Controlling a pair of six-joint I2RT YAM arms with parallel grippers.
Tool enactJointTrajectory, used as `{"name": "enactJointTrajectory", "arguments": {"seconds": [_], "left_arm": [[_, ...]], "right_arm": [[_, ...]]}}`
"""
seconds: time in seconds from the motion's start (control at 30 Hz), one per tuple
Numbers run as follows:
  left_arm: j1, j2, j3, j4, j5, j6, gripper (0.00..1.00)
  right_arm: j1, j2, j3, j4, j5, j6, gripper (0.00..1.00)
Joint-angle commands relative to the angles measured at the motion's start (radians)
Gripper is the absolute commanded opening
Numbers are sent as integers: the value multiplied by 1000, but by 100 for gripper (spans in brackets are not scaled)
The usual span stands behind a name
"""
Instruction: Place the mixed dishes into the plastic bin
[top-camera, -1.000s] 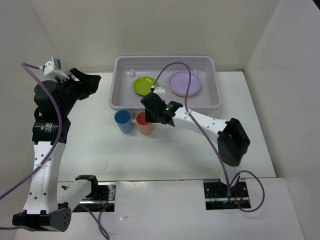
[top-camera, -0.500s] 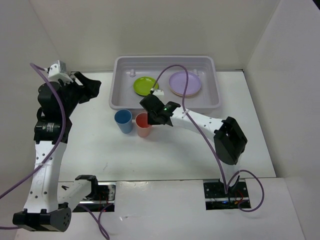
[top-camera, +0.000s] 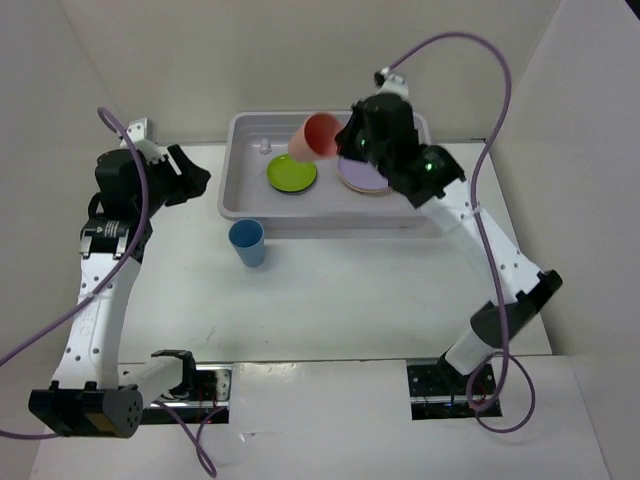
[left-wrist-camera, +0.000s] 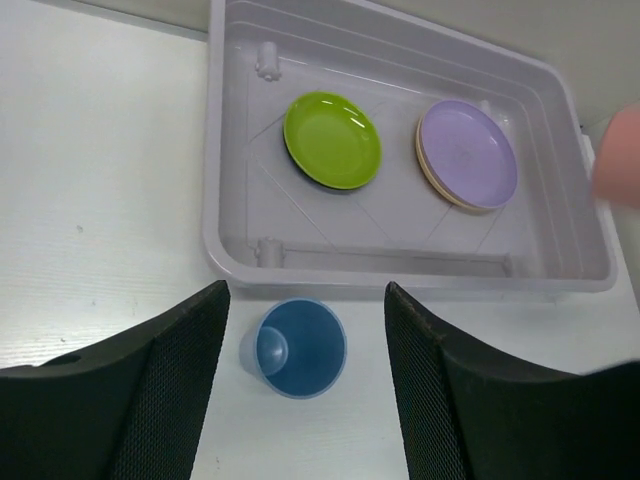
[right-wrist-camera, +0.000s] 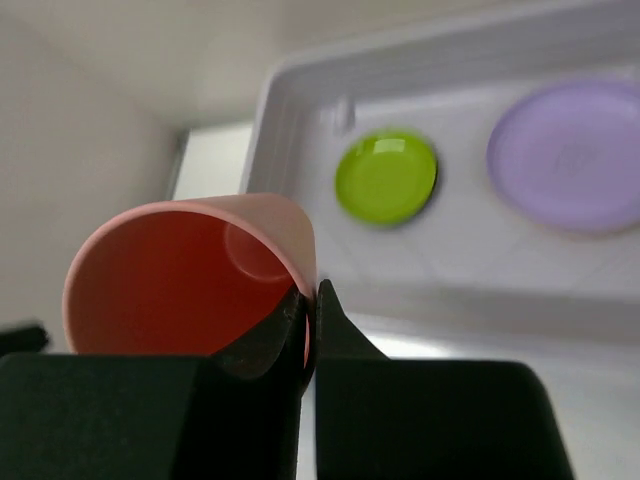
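Two cups — coral-pink cup (top-camera: 318, 135) in right gripper (right-wrist-camera: 311, 305), blue cup (top-camera: 246, 241) upright.

Even, diffuse white light is filling the enclosure from above, keeping the table (top-camera: 330, 300) bright and washing the walls pale. Only soft, weak shadows are lying under the arms and along the near wall of the plastic bin (top-camera: 330, 212). In the left wrist view the coral-pink cup (left-wrist-camera: 620, 155) is smearing into a blur at the right edge. In the right wrist view the lime-green plate (right-wrist-camera: 386, 178) and lavender plate (right-wrist-camera: 570, 155) are showing blurred (no crisp rim anywhere), while that cup's rim is staying sharper
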Motion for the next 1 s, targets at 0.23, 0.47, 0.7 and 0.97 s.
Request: {"name": "enactJointTrajectory", "arguments": {"seconds": [0.23, 0.47, 0.7, 0.97], "left_arm": [[7, 226, 54, -123, 58, 152, 61], [-2, 235, -3, -101, 58, 152, 61], [-2, 295, -33, -89, 67, 161, 61], [-2, 341, -33, -78, 98, 181, 57]], "right_arm": [[-183, 511, 499, -173, -102, -144, 0], [-202, 592, 481, -182, -83, -144, 0], [-247, 583, 386, -228, -83, -144, 0], [-294, 485, 145, -167, -125, -144, 0]]}}
